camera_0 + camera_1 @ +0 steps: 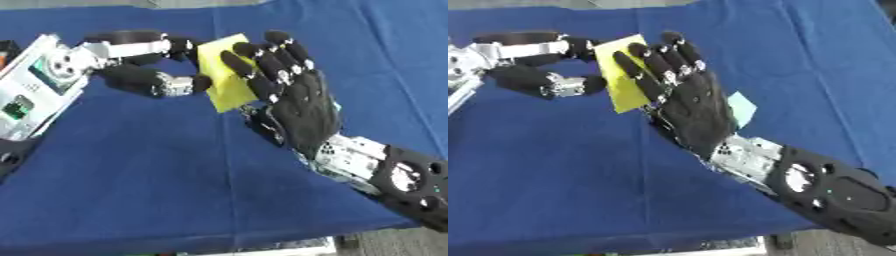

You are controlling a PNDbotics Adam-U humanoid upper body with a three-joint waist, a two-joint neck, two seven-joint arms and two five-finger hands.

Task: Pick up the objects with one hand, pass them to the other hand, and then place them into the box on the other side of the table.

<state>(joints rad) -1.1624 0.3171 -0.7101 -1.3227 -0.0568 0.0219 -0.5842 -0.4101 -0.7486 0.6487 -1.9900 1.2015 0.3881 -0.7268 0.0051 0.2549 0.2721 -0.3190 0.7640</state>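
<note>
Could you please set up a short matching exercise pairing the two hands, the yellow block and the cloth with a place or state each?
1. left hand
2. right hand
3. yellow block
4. tablecloth

a. blue, beneath everything
b. held by the right hand
c. enters from the view's left
d. back facing the camera, fingers against the block

Pairs: 1-c, 2-d, 3-b, 4-a

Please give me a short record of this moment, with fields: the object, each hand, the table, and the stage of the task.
object: yellow block, held above the table by the right hand
left hand: left hand, fingers open at the block's left side
right hand: right hand, back toward the camera, fingers curled over the block's right side
table: blue cloth
other item: light blue piece showing behind the right hand in the right eye view
box: not visible
stage: handover between the hands, block not yet placed
</note>
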